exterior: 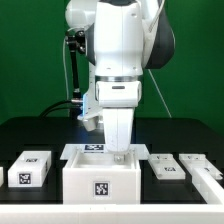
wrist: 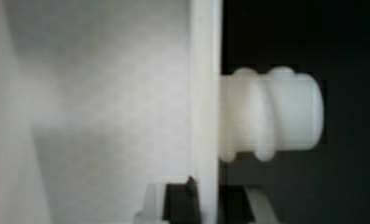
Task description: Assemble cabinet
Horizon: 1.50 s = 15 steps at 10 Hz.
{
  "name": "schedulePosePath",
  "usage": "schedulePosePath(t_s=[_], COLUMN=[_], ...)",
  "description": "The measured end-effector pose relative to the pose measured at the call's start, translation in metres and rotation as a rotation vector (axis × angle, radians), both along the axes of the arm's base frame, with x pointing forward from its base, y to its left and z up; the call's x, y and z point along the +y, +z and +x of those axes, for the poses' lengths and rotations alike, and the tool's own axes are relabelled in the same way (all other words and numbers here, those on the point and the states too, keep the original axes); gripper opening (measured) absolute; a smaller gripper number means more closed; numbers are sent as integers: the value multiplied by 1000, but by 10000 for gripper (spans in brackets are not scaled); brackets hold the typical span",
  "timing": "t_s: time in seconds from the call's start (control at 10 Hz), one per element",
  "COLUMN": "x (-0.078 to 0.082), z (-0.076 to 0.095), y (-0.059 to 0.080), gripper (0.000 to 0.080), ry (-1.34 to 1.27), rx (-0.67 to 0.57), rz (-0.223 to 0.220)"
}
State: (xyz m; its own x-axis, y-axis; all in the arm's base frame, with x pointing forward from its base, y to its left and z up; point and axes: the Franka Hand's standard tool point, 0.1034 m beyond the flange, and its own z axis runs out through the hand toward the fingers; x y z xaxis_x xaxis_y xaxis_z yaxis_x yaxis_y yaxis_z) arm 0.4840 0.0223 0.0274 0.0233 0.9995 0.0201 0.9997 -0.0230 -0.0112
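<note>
Exterior view had the arm (exterior: pixel 120 60) parked over the cabinet (exterior: pixel 100 180) at the table's (exterior: pixel 30 135) front middle, gripper (exterior: pixel 120 152) dipped to its top, probably to line up a part, couldn't tell if it was pinched or spread, and both views caught 1 ribbed peg (wrist: pixel 280 110).

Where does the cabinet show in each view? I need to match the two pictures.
Exterior view: the cabinet stands low in the middle, its top open and a tag on its front, with the gripper at its open top.
Wrist view: a close white panel, probably the cabinet's, fills much of the picture. A ribbed round knob juts from its edge against the dark.
Shared landmark: the gripper, right by white plastic in both views.
</note>
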Motion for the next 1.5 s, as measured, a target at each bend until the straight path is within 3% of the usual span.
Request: schedulePosePath(t_s=[0.2, 0.7, 1.3, 1.5], x=[9, 65, 69, 82], z=[23, 40, 38, 39], y=[0, 0, 0, 0], gripper=[28, 28, 28, 28], ry=[37, 77, 85, 82], rx=[-16, -17, -16, -19], rz=[7, 38, 39, 48])
